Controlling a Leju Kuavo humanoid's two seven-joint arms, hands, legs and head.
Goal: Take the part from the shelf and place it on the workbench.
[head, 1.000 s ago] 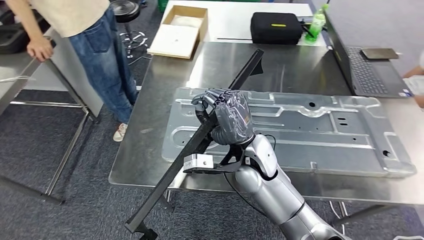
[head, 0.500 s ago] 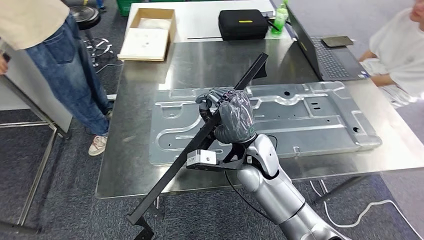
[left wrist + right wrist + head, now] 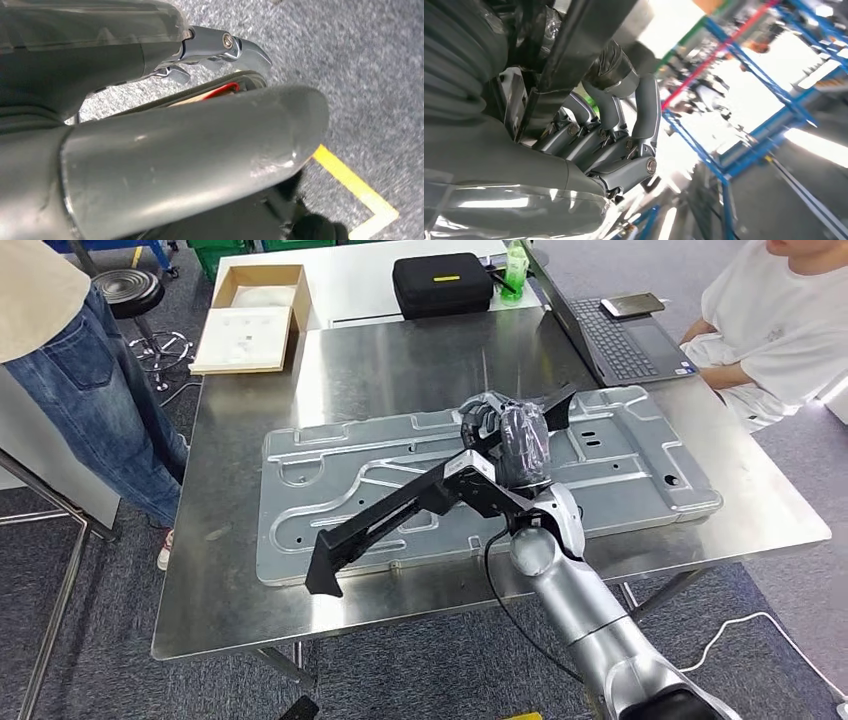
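While the silver right arm reaches up from the near edge of the counter, its right hand is wrapped around one long black part, fingers curled over the bar as the right wrist view shows close up. The part hangs above the counter, not resting on it: one end dips toward the near left corner, the other rises past the hand toward the far right. Under it lies one large stamped metal panel, flat across the middle of the counter and running nearly from the left edge to the right edge. The left hand shows in the left wrist view over grey carpet with a yellow floor line; it holds nothing there, but I cannot tell whether its fingers are spread or curled. At the far right corner sits one open laptop with a phone beside it. Beyond the far edge, on a white table, are one shallow cardboard box, one black case and one green bottle. Two people are near: one seated at the right, one standing in jeans at the left, with one stool behind
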